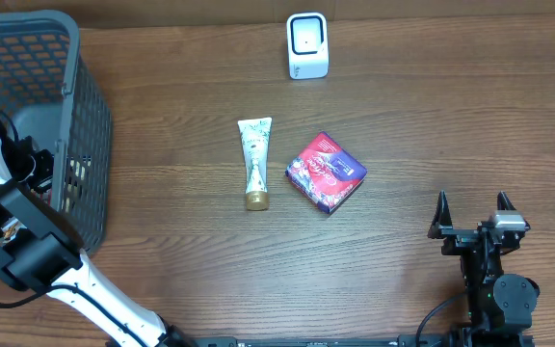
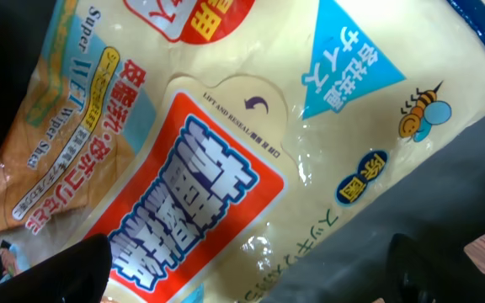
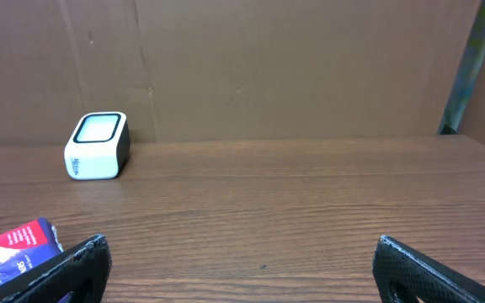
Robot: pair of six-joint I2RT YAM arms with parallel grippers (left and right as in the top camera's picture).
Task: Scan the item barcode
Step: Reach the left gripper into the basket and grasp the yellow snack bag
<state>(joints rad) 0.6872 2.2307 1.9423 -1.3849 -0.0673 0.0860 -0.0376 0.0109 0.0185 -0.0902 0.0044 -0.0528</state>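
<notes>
Left gripper (image 2: 251, 271), spread wide, hangs inside the basket (image 1: 90, 125) at the table's (image 1: 432, 116) left edge, the wipes pack (image 2: 226, 151) just beneath. Right gripper (image 1: 472, 208), also wide, has open table around it, well apart from the scanner (image 1: 307, 45).

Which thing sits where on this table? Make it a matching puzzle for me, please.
Things:
1. small white box-shaped scanner
2. cream squeeze tube with gold cap
3. red and purple cardboard box
4. grey plastic mesh basket

Places, seen from overhead:
A. left edge of the table
B. middle, left one of a pair
C. far edge, alone
D. middle, right one of a pair

Pairs: 1-C, 2-B, 3-D, 4-A
</notes>
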